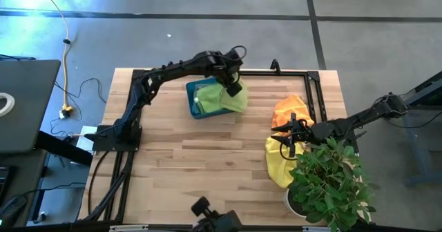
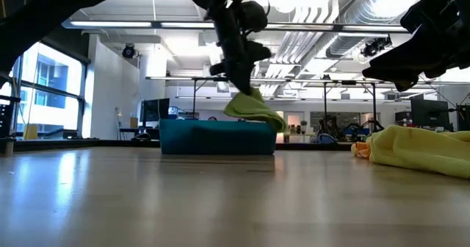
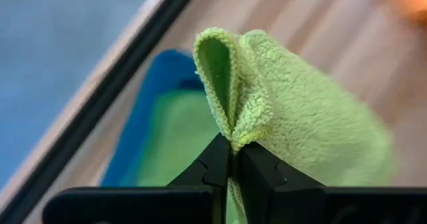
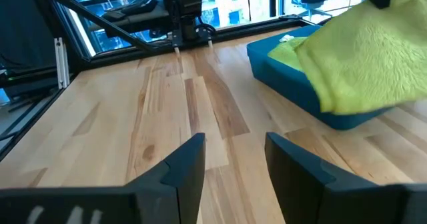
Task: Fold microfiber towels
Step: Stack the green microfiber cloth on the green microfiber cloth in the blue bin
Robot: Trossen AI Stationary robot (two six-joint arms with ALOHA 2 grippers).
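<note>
Arms, as I see them from my station.
Left arm: stretched to the table's far side, left gripper [image 1: 233, 87] raised off the table, fingers [image 3: 217, 164] pinched together. Right arm: reaching in from the right edge, right gripper [image 1: 291, 141] held above the table, fingers [image 4: 183, 164] parted.

Grey concrete floor [image 1: 207, 32] all round the wooden table [image 1: 207, 163], big windows [image 2: 40, 92] glowing on one side, silver ceiling ducts [image 2: 367, 12] under bright strip lights.
</note>
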